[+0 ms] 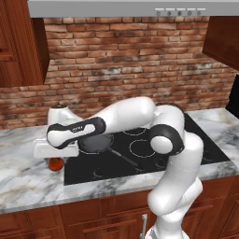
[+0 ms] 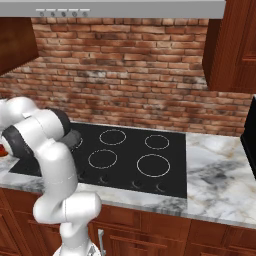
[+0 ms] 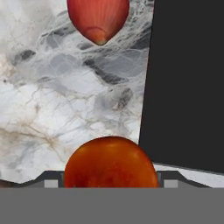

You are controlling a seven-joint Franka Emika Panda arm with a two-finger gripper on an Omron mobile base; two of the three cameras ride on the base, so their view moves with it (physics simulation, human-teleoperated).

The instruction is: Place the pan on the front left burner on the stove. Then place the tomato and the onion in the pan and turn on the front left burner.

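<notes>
- The tool (image 3: 109, 183) is seen in the hand view low over the counter (image 3: 52, 109), its jaws closed with one tip showing on each side of the tomato (image 3: 110, 162); it is gripped.
- The tomato is held between the closed jaws above the marble, just left of the stove's (image 3: 188, 83) black edge. In the left base view it (image 1: 56, 164) is seen held above the counter under the white hand, near the stove's front left corner.
- The tomato is judged light, round and smooth-skinned, so it may roll or slip; it is also likely soft, so a firm squeeze could bruise it. It is best taken across its widest middle, with the tips lowered past the shoulder before closing gently.
- The onion (image 3: 98, 19) is seen on the counter beyond the tomato, well apart from it. It is judged firmer, with a slick papery skin, and is best held across its belly.
- The pan (image 1: 97, 142) is seen on the stove's left side, its handle pointing to the near right; the ring beneath it is hidden.
</notes>
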